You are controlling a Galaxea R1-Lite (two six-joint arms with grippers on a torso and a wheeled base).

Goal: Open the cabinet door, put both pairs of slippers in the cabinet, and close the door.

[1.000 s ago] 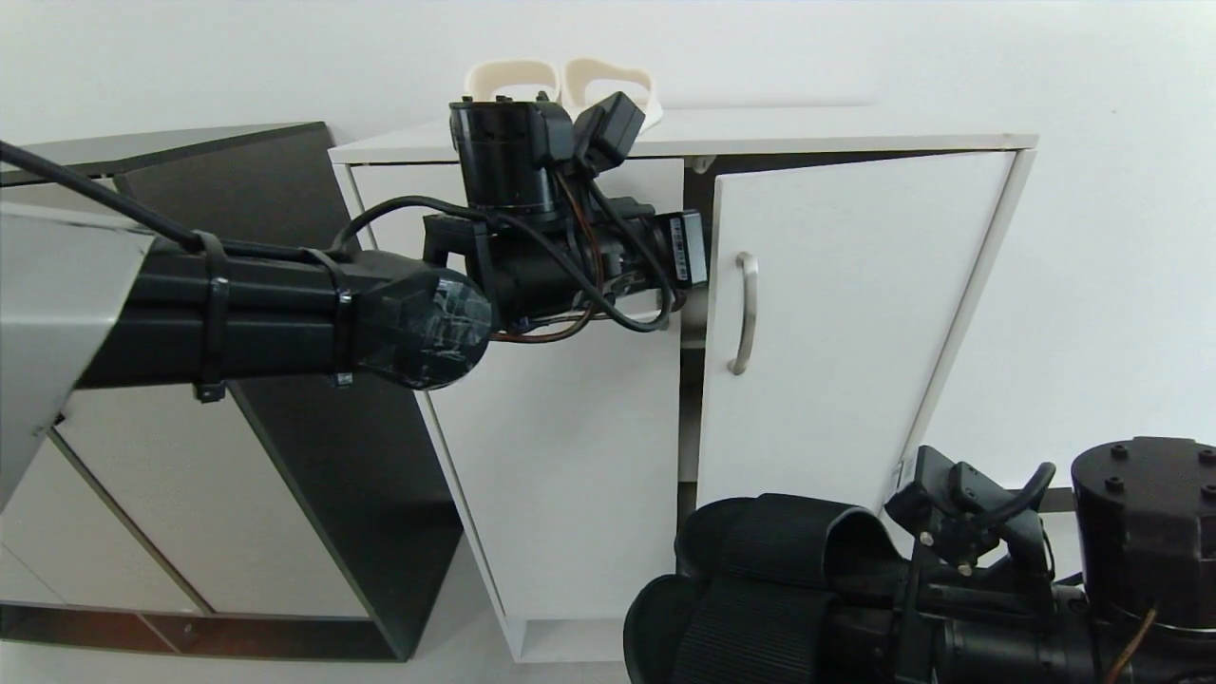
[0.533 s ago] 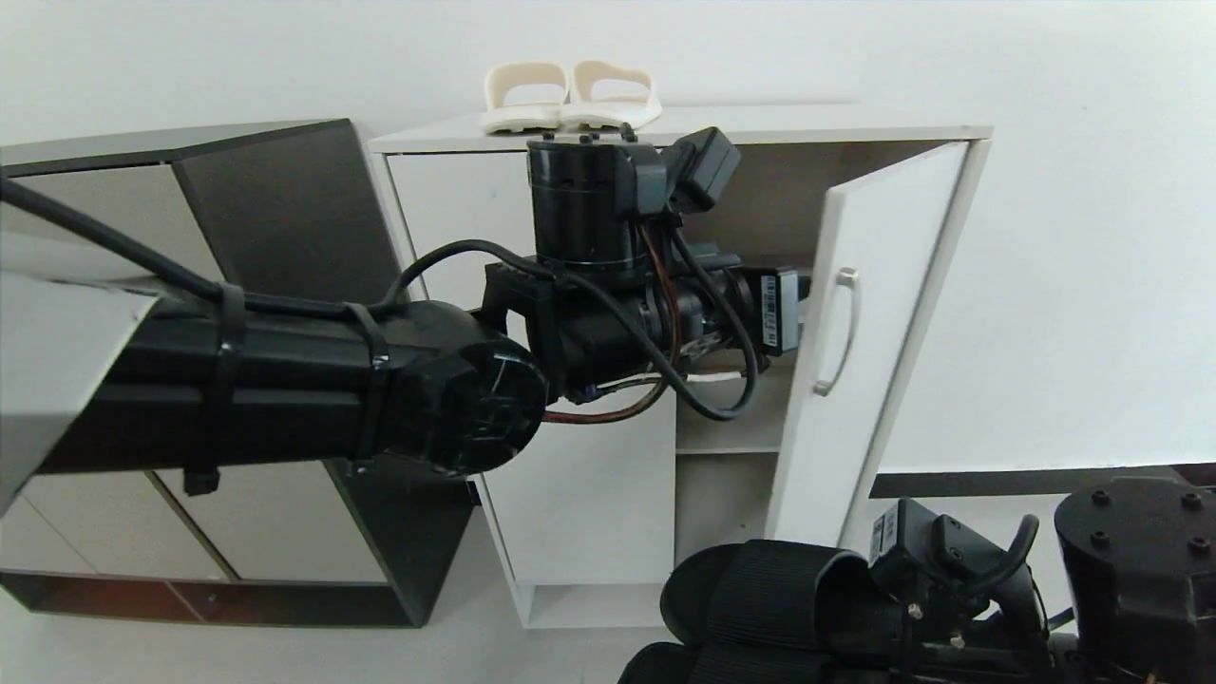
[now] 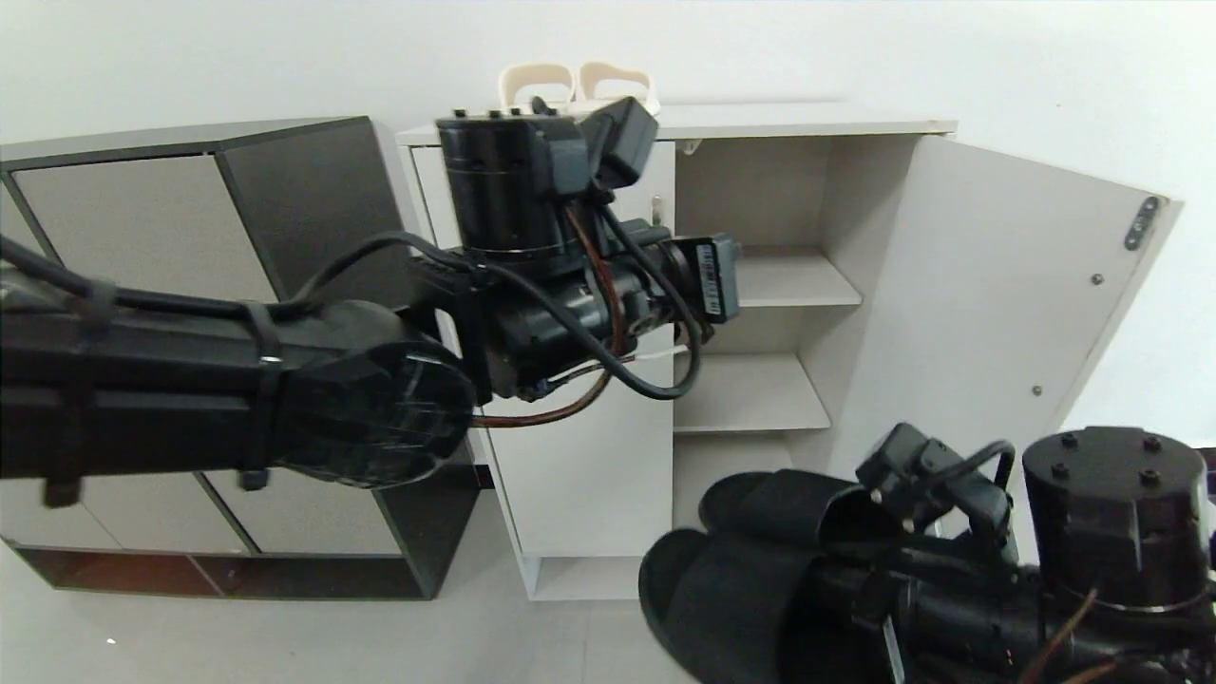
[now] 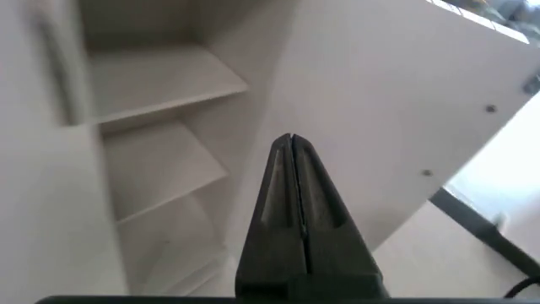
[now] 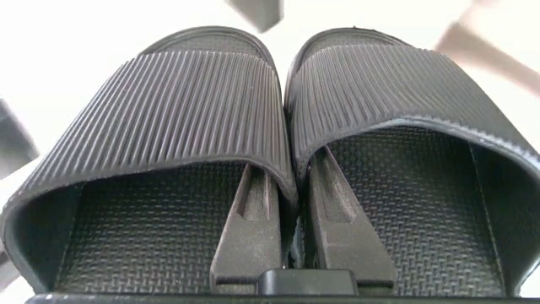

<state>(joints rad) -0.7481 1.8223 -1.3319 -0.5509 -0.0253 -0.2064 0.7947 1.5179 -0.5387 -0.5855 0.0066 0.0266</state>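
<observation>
One second earlier the cabinet door (image 3: 997,304) had stood barely ajar. It had since swung wide, baring the shelves of the cabinet (image 3: 807,122), so the opening step looked done and loading could begin. The left gripper (image 4: 291,148), fingers pressed together on nothing, hung before the cabinet's open side. The right gripper (image 5: 288,181) pinched the black slippers (image 3: 750,560) by their adjoining inner walls, low in front of the cabinet. The cream slippers (image 3: 579,84) sat on the cabinet's top.
</observation>
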